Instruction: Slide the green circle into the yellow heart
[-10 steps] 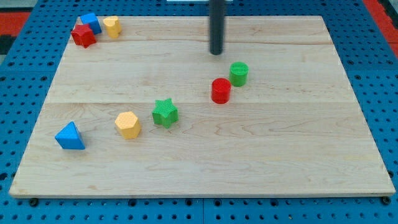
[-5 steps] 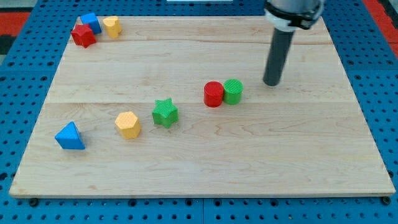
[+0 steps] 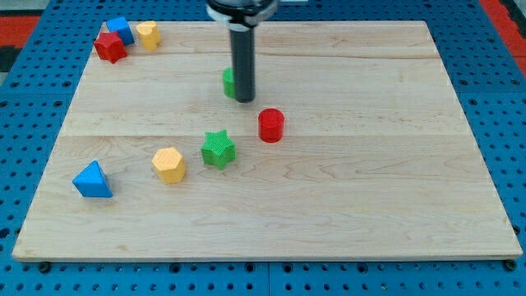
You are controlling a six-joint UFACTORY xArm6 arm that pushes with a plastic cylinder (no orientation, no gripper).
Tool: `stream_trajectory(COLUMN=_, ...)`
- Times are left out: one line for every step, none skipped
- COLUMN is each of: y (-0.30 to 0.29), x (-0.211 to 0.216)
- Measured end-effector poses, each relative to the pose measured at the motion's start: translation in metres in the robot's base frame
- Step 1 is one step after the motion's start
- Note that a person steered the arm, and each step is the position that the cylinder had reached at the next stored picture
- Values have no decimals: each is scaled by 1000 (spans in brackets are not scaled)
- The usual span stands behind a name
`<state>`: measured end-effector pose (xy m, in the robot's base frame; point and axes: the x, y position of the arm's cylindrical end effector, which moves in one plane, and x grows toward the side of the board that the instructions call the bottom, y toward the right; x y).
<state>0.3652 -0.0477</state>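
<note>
The green circle (image 3: 228, 82) sits in the upper middle of the wooden board (image 3: 370, 205), partly hidden behind my rod. My tip (image 3: 244, 99) touches the circle's right side, at its lower right edge. The yellow heart (image 3: 148, 34) lies near the view's top left corner, well to the left of and above the green circle.
A red star (image 3: 109, 47) and a blue block (image 3: 121, 30) sit right beside the yellow heart. A red circle (image 3: 271, 125) lies below and right of my tip. A green star (image 3: 218, 149), a yellow hexagon (image 3: 168, 164) and a blue triangle (image 3: 92, 180) trail toward the lower left.
My rod swung from the right side to the upper middle. The green circle moved up and left, away from the red circle. The red circle shifted slightly left.
</note>
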Motion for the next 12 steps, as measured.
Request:
stream_trajectory(y=-43, x=-15)
stream_trajectory(y=-66, x=-19)
stream_trajectory(y=-58, x=-5)
stream_trajectory(y=-25, x=5)
stream_trajectory(y=7, x=2)
stream_trajectory(y=1, x=-13)
stream_trajectory(y=-21, x=-32)
stream_trajectory(y=-42, x=-45)
stream_trajectory(y=-25, x=-45)
stream_trajectory(y=16, x=-48)
stream_trajectory(y=19, x=-69)
stream_trajectory(y=-13, x=-88)
